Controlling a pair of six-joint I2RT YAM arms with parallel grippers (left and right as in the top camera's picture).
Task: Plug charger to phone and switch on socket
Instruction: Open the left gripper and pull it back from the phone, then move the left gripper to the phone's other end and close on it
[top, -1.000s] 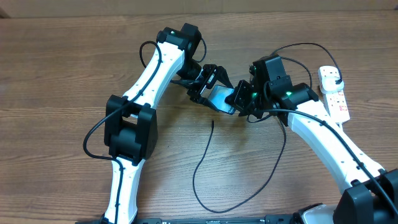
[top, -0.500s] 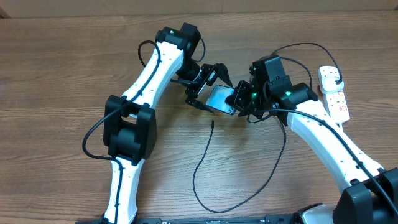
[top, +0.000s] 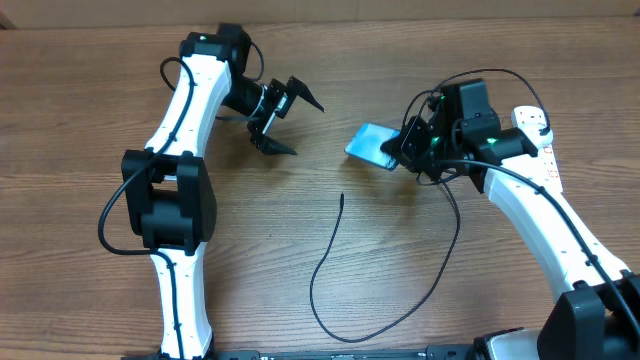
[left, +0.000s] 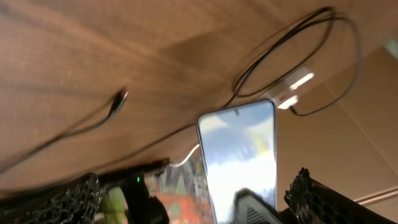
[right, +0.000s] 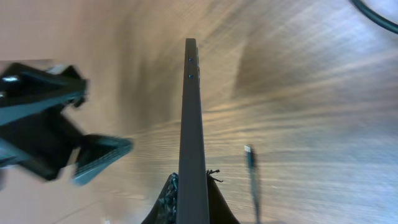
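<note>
The phone (top: 370, 144), with a lit light-blue screen, is held tilted above the table by my right gripper (top: 404, 150), which is shut on its right end. In the right wrist view the phone (right: 191, 118) is edge-on between the jaws (right: 191, 200). My left gripper (top: 286, 116) is open and empty, well left of the phone; the left wrist view faces the phone (left: 239, 152) between its spread fingers (left: 193, 200). The charger cable's free tip (top: 342, 198) lies on the table below the phone. The socket (top: 541, 152) lies at the far right.
The black cable loops over the front of the wooden table (top: 90, 120) and runs back up towards the socket. A cardboard wall runs along the table's far edge. The socket's black cord leaves at its top end.
My left gripper has let go of the phone and swung well away to the left, jaws open. My right gripper keeps the phone and has moved slightly right.
</note>
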